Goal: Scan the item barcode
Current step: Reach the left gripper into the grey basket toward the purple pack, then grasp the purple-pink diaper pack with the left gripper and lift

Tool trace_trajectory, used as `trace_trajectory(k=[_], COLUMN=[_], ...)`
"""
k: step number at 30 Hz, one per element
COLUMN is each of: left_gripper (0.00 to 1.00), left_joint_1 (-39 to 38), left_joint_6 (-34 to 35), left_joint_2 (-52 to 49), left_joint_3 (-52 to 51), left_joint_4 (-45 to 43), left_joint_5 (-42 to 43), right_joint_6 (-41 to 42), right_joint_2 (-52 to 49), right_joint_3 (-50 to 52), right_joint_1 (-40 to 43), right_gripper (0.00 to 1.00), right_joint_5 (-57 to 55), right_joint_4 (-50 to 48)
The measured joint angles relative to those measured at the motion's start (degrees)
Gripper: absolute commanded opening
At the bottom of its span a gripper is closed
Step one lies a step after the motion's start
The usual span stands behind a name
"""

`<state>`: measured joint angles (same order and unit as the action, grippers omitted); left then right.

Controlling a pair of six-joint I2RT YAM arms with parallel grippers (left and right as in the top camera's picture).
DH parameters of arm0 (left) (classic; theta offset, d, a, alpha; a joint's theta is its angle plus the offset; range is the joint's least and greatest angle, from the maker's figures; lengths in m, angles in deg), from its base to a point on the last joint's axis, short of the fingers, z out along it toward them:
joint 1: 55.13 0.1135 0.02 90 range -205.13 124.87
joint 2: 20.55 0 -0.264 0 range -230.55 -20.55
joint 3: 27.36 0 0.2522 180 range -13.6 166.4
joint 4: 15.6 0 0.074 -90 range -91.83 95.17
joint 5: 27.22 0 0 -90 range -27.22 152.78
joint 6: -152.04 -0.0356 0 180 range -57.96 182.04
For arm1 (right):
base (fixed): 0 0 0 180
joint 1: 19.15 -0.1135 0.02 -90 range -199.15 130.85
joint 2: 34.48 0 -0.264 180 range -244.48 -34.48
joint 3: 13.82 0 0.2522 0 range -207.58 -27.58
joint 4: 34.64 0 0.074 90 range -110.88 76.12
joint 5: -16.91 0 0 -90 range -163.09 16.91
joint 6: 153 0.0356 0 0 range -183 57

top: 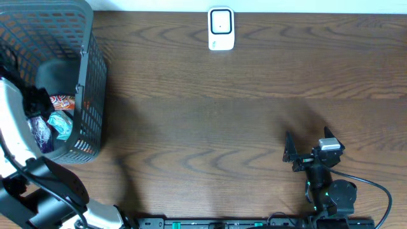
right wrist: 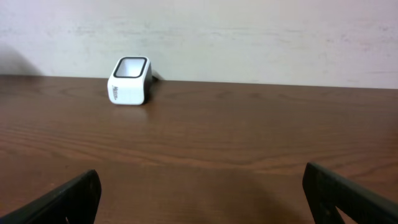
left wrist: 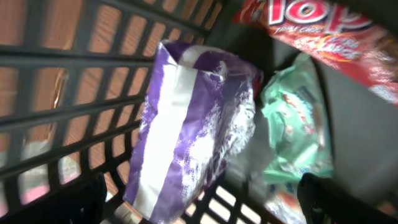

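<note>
Before judging progress, survey from the counter (top: 222, 114) downward. Locate the basket (top: 89, 95) at the far-left corner: grey, slatted, holding all the goods. Judge the task as barely begun, with no lift, no carry and no presentation of a barcode. Remaining, by that judgement: grip one packet, raise it over the basket wall, carry it across the counter, and turn its barcode toward the reading window.

Find the left arm (top: 16, 121) bent over the basket's near rim and reaching down inside. Note the left claw (left wrist: 202, 202) spread wide and empty, poised over the packets and touching none as far as visible. Find the right arm (top: 327, 184) folded low at the near-right edge. Note the right claw (right wrist: 202, 199) likewise spread wide and empty, held level well above the wood and facing the far edge.

Identify the contents through the left wrist view:
- purple-and-white packet (left wrist: 186, 137), leaning against the slatted wall, centred under the open claw; treat as the likely pick
- green packet (left wrist: 292, 130), just beside it
- red packet (left wrist: 323, 31), behind both

Report no barcode on any face in view. Lastly, locate the scanner (top: 221, 28): white, small, upright at the far edge, well apart from the basket.
</note>
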<state>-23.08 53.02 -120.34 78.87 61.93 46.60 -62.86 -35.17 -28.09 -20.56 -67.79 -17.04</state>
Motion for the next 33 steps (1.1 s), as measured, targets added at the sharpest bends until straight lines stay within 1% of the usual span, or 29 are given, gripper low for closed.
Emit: trace_trajectory(k=[3,8,15,19,24,29,30,32,33], left_gripper=[0.98,0.98,0.98,0.98,0.98,0.98,0.93,0.58,0.51], left_joint_1=[0.0,0.11,2.19,4.37,6.88,7.5,7.5,7.5,7.5], left_joint_6=[-0.35,-1.99,-3.34,-3.48,-3.48,-3.48,-3.48,-3.28,-3.58], left_joint_2=[-0.17,-0.2,-0.2,-0.31,-1.44,-2.4,-2.45,-2.47,-2.47], left_joint_3=[-3.52,-4.5,-5.4,-6.86,-7.34,-7.45,-7.48,-7.48,-7.48], left_joint_4=[-3.34,-6.95,-9.55,-9.64,-9.68,-9.99,-10.08,-10.19,-10.21], left_joint_5=[-0.94,-1.77,0.07,1.25,5.81,11.26,11.91,13.81,14.23], right_joint_6=[0.0,0.0,0.0,0.0,0.0,0.0,0.0,0.0,0.0], right_joint_2=[0.0,0.0,0.0,0.0,0.0,0.0,0.0,0.0,0.0], right_joint_3=[0.0,0.0,0.0,0.0,0.0,0.0,0.0,0.0,0.0], right_joint_1=[0.0,0.0,0.0,0.0,0.0,0.0,0.0,0.0,0.0], right_gripper=[0.99,0.99,0.99,0.99,0.99,0.99,0.99,0.99,0.99], right_joint_5=[0.0,0.0,0.0,0.0,0.0,0.0,0.0,0.0,0.0], right_joint_4=[0.0,0.0,0.0,0.0,0.0,0.0,0.0,0.0,0.0])
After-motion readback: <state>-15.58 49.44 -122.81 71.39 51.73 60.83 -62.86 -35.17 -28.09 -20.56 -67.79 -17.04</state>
